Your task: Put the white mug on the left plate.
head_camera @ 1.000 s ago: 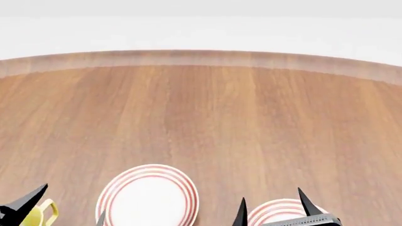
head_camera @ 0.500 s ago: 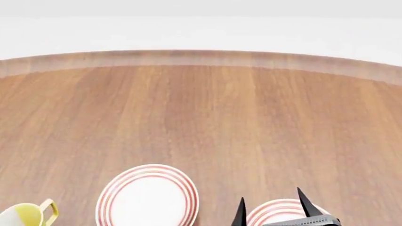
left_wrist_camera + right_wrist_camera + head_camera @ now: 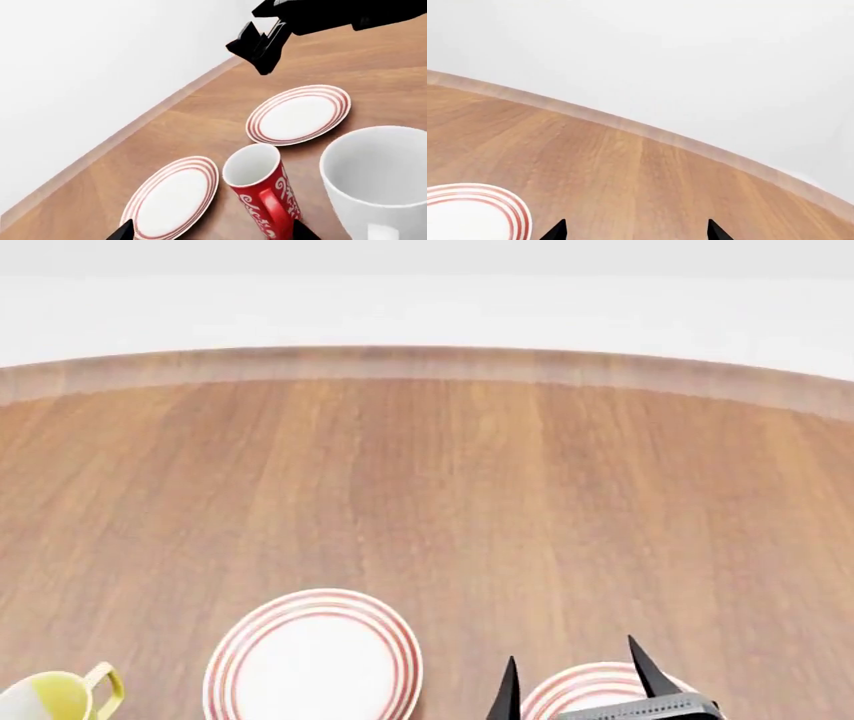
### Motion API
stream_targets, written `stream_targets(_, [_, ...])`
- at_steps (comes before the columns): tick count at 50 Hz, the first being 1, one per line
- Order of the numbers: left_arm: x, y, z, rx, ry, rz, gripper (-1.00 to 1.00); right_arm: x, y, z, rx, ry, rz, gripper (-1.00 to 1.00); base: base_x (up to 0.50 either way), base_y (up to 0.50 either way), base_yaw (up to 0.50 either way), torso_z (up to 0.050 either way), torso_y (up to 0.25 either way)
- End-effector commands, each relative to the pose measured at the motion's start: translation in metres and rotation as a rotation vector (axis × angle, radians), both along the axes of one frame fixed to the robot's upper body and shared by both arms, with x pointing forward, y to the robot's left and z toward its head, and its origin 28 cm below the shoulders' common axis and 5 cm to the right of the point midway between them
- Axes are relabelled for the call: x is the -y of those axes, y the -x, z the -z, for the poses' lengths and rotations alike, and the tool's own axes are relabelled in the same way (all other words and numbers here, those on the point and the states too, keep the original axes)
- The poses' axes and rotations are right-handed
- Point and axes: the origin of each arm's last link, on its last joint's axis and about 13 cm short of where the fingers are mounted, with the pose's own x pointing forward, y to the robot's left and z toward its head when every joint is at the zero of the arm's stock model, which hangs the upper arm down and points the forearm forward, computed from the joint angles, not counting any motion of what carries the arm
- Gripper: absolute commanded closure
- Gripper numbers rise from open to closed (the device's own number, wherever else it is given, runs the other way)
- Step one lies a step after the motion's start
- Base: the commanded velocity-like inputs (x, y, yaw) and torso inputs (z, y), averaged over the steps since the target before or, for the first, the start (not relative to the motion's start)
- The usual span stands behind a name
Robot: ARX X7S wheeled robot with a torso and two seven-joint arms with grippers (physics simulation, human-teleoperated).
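Mugs sit just ahead of your left gripper (image 3: 209, 231), whose two fingertips are spread wide apart with nothing between them: the red mug with white swirls (image 3: 262, 192) stands upright almost between the tips, and the white mug (image 3: 380, 175) stands upright just beside it, off to one side of the tips. Beyond the red mug you have the left plate (image 3: 175, 197), bare and apart from the white mug. Your right gripper (image 3: 571, 680) is also spread open and holding nothing, over the near rim of the right plate (image 3: 587, 686), with the yellow-handled mug (image 3: 60, 695) well away from it on the wooden table (image 3: 441, 490).
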Motion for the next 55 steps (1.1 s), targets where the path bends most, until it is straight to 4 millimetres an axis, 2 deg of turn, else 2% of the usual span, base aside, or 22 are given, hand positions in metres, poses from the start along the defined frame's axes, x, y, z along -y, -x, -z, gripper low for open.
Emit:
stream_targets(1, [0.006, 0.006, 0.018, -0.039, 0.02, 0.075, -1.0, 0.0, 0.0, 0.001, -0.002, -0.001, 0.003, -1.0, 0.0, 0.0, 0.0, 0.0, 0.0])
stream_targets(5, [0.008, 0.007, 0.023, -0.057, 0.033, 0.106, -1.0, -0.001, -0.001, 0.001, -0.003, 0.003, 0.003, -1.0, 0.0, 0.0, 0.0, 0.0, 0.0])
stream_targets(9, [0.008, 0.017, 0.028, -0.075, 0.028, 0.124, -1.0, 0.0, 0.0, -0.002, 0.003, 0.003, 0.006, -1.0, 0.0, 0.0, 0.0, 0.0, 0.0])
stream_targets(10, [0.01, 0.028, 0.035, -0.095, -0.003, 0.182, -1.0, -0.002, 0.0, -0.007, 0.019, 0.002, 0.007, -1.0, 0.0, 0.0, 0.0, 0.0, 0.0])
stream_targets(24, [0.009, 0.031, 0.035, -0.093, -0.008, 0.188, -1.0, -0.002, -0.001, -0.007, 0.018, 0.008, 0.006, -1.0, 0.0, 0.0, 0.0, 0.0, 0.0])
stream_targets(37, [0.01, 0.012, 0.06, -0.121, -0.016, 0.228, -1.0, -0.002, -0.001, -0.009, 0.022, 0.006, 0.007, -1.0, 0.0, 0.0, 0.0, 0.0, 0.0])
stream_targets(55, [0.018, 0.004, 0.074, -0.147, 0.009, 0.285, -1.0, -0.003, 0.0, -0.01, 0.024, 0.006, 0.005, -1.0, 0.0, 0.0, 0.0, 0.0, 0.0])
